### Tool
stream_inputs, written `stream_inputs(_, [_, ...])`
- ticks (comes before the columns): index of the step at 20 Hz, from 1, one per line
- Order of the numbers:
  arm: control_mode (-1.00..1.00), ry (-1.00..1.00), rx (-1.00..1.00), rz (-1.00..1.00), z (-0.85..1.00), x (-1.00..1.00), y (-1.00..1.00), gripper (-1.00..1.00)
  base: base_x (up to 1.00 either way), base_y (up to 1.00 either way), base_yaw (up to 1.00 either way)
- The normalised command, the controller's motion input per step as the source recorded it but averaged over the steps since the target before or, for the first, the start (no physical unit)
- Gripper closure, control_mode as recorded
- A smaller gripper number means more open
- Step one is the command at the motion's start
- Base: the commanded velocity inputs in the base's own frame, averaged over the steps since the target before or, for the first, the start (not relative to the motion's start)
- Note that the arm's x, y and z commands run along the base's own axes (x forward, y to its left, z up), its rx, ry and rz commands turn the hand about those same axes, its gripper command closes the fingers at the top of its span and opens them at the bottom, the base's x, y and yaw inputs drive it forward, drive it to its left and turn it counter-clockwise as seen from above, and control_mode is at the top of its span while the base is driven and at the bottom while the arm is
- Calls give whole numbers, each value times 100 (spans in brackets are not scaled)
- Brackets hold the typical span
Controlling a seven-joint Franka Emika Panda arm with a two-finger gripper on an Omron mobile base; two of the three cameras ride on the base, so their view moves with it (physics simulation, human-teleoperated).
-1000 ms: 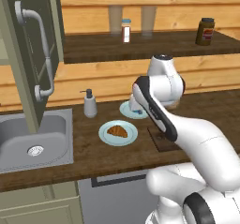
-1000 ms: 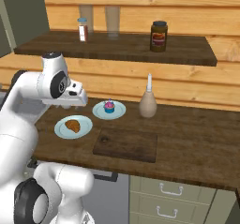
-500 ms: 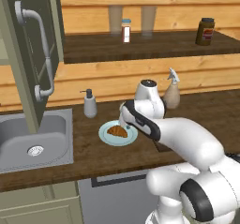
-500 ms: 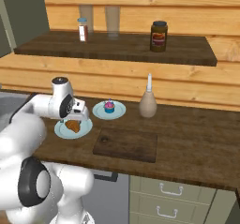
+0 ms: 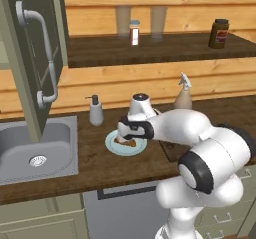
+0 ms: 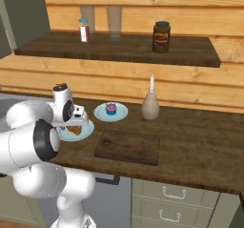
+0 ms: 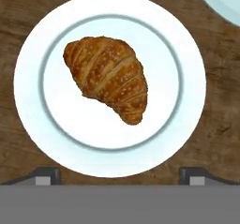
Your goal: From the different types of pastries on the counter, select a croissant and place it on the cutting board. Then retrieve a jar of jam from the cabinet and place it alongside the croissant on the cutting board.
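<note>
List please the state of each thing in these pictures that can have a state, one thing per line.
Golden brown croissant: lying on its plate, not gripped.
Pale blue round plate: flat on the counter, holding the croissant.
Two-finger gripper: open, above the plate.
Dark wooden cutting board: flat, bare.
Dark jam jar: upright on the shelf, lid on.
Pink cupcake: upright on its own plate.
Cabinet door: open.

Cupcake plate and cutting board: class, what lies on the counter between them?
Nothing: in the right base view, bare dark counter separates the cupcake plate from the cutting board.
</note>
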Motion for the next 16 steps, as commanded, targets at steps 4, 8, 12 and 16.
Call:
stream_inputs(4, [-100, 0, 0, 10, -38, 71, 0, -100, 0, 0, 0])
stream_inputs(8, [-100, 1, 0, 8, -49, 63, 6, -100, 0, 0, 0])
stream_inputs(12, [-100, 4, 0, 4, -47, 44, 21, -100, 0, 0, 0])
stream_inputs(16, [-100, 8, 0, 4, -34, 20, 14, -100, 0, 0, 0])
